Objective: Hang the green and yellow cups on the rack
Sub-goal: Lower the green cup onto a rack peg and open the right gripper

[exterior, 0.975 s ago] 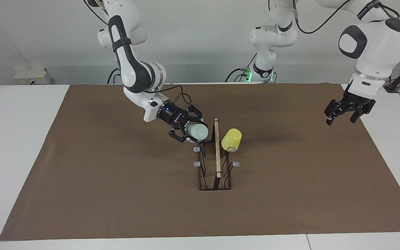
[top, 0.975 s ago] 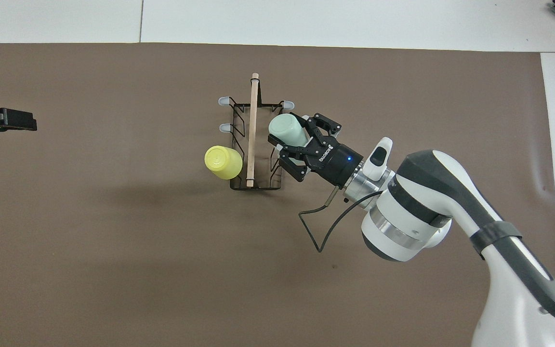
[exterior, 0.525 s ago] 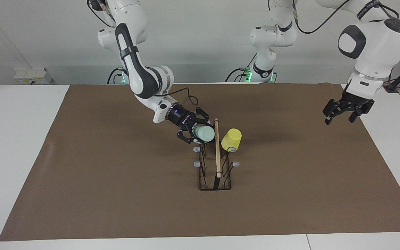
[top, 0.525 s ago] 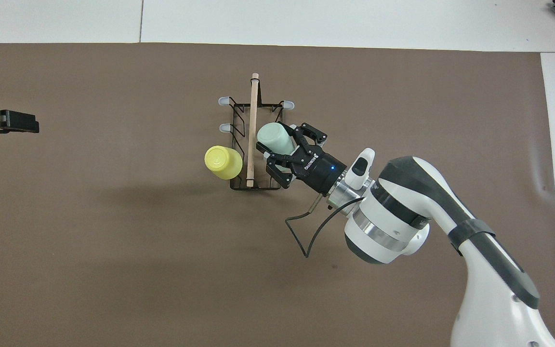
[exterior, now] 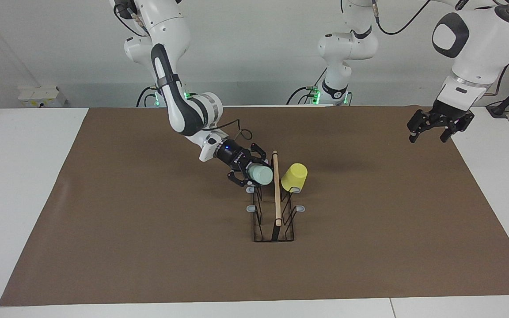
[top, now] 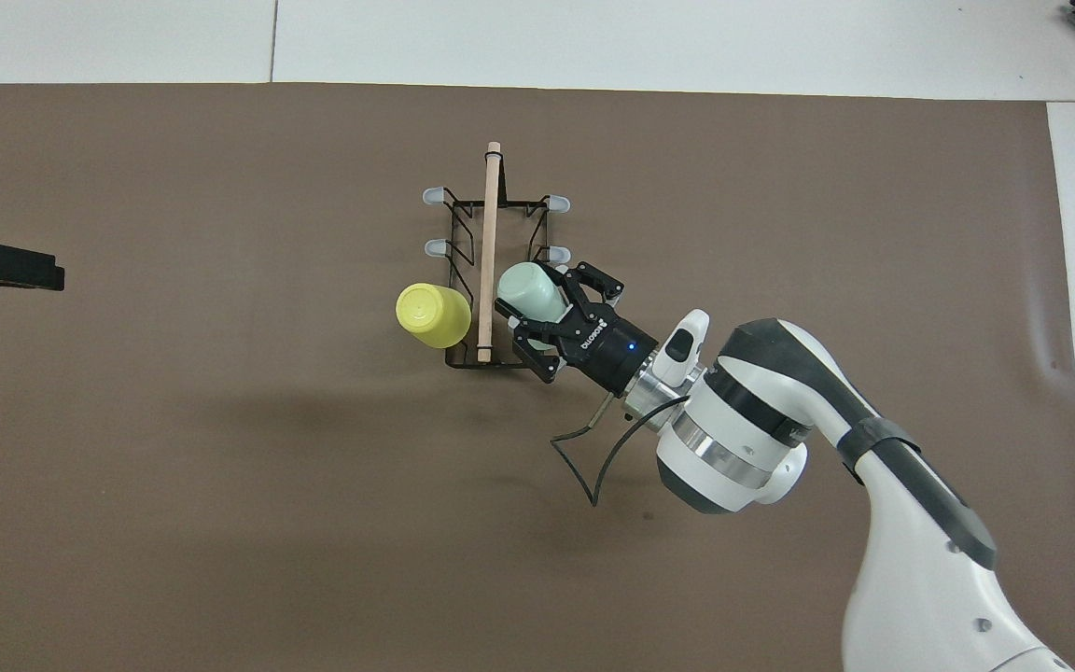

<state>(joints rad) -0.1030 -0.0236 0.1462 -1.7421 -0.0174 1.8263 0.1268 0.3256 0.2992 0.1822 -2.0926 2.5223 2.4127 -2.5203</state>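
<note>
The black wire rack (exterior: 259, 229) with its wooden rod (exterior: 276, 194) stands mid-table, also in the overhead view (top: 463, 355). The yellow cup (exterior: 294, 176) hangs mouth-down on the prong nearest the robots on the left arm's side, as the overhead view (top: 432, 314) shows. My right gripper (exterior: 254, 173) is shut on the pale green cup (exterior: 262, 175), tilted, at the rack's right-arm side over the prong nearest the robots; that prong is hidden. It shows from above too (top: 547, 313), with the cup (top: 524, 291). My left gripper (exterior: 429, 129) hangs open and empty over the mat's edge.
A brown mat (exterior: 148, 247) covers most of the white table (exterior: 16, 185). Two grey-tipped prongs (top: 558, 253) on the right arm's side of the rack stand bare. A cable loops under the right wrist (top: 584, 457).
The right gripper has carried the green cup along the rack toward the robots and lower, close against the rod. The left gripper has risen and drawn back toward the robots.
</note>
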